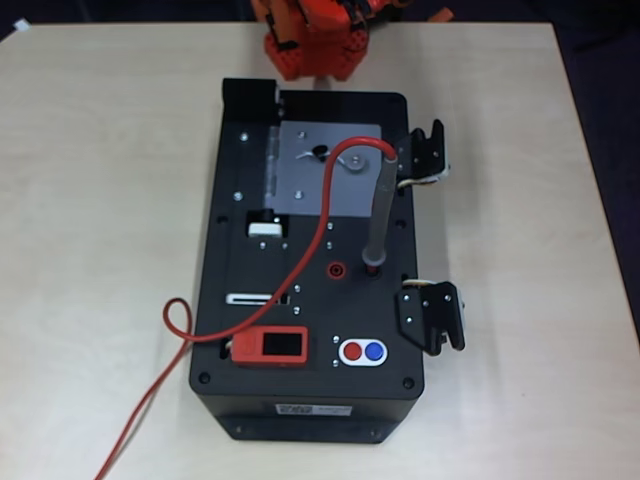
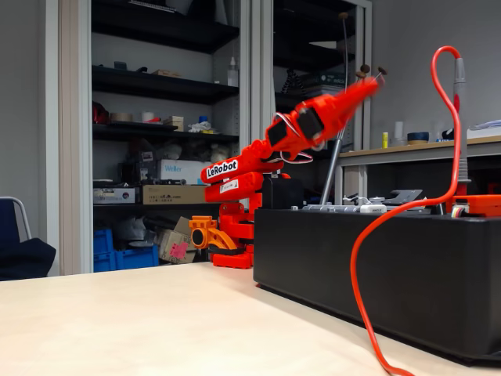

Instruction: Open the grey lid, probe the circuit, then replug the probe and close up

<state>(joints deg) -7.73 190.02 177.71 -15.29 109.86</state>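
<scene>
The grey lid lies flat and closed on the far part of the black box, so the circuit is hidden under it. The probe stands upright in a socket near the box's right side, also seen at the right of the fixed view as the probe. Its red cable loops over the lid and runs off the table's front left. My gripper is raised high above the box's far end, pointing up and blurred. Its jaws look shut with nothing in them.
A round red socket sits beside the probe's foot. A red module, a red and blue button pair and a white slider tab are on the box top. Black latches stick out on the right. The arm's base stands behind the box.
</scene>
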